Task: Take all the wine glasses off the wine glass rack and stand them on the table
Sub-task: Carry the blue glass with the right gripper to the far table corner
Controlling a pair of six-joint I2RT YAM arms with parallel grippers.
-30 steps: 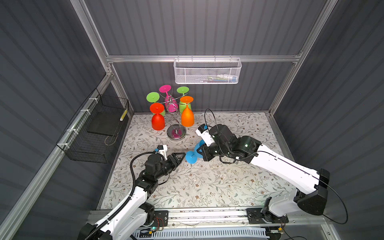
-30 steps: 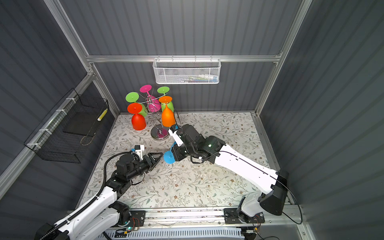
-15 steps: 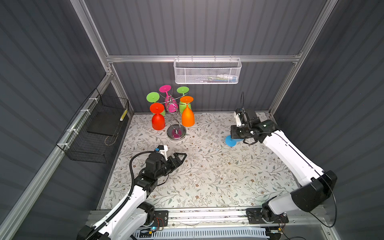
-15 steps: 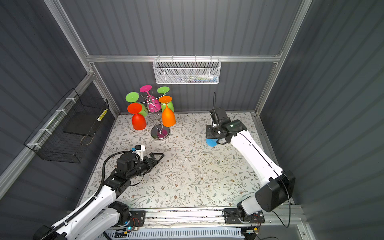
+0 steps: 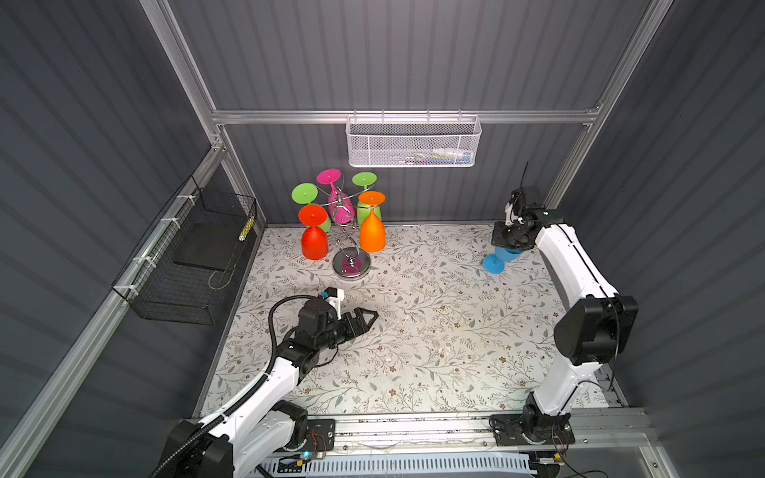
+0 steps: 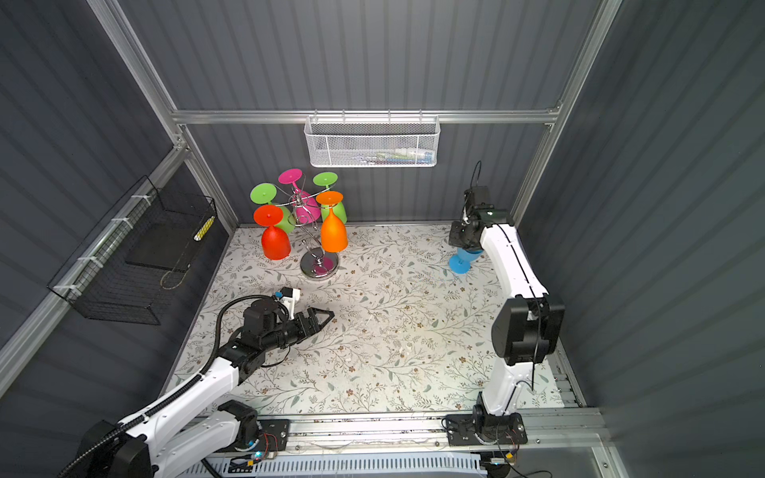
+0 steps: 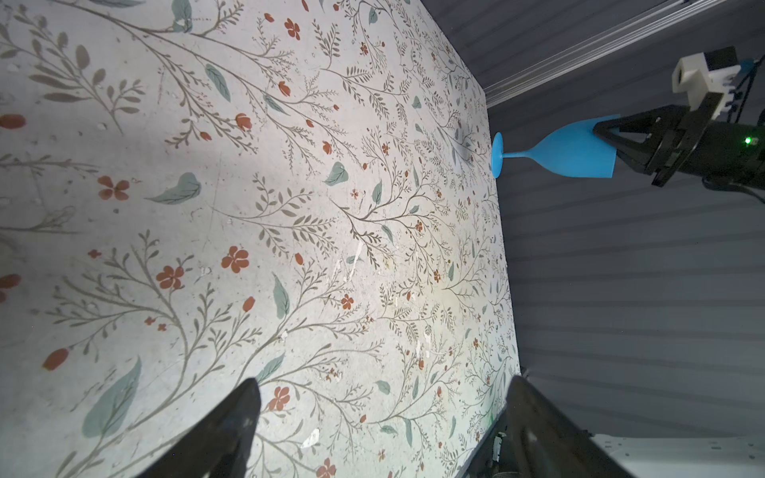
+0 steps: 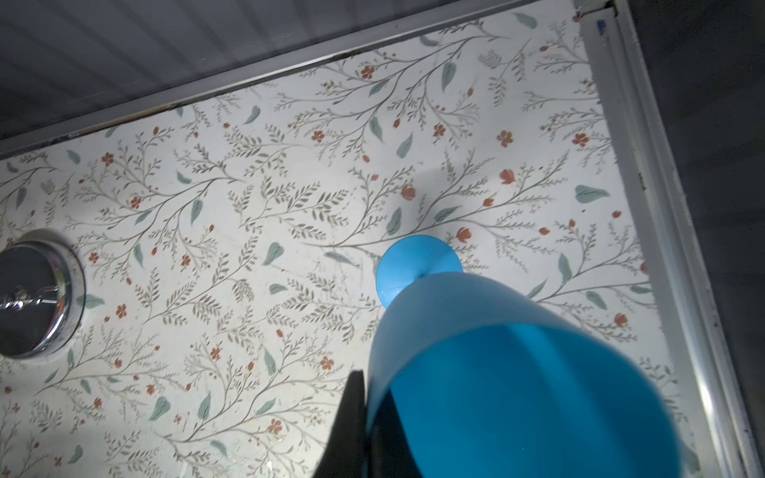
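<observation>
Right gripper [image 7: 605, 140] pinches blue wine glass [image 7: 569, 150] rim, partly hidden in top views.

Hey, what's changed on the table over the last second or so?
The right gripper carried the blue wine glass from the middle of the mat to its far right corner, still pinching the rim. The left gripper, which was beside the glass's foot, spread its fingers wider and stayed roughly in place, empty. The wine glass rack and its five glasses did not move.
</observation>
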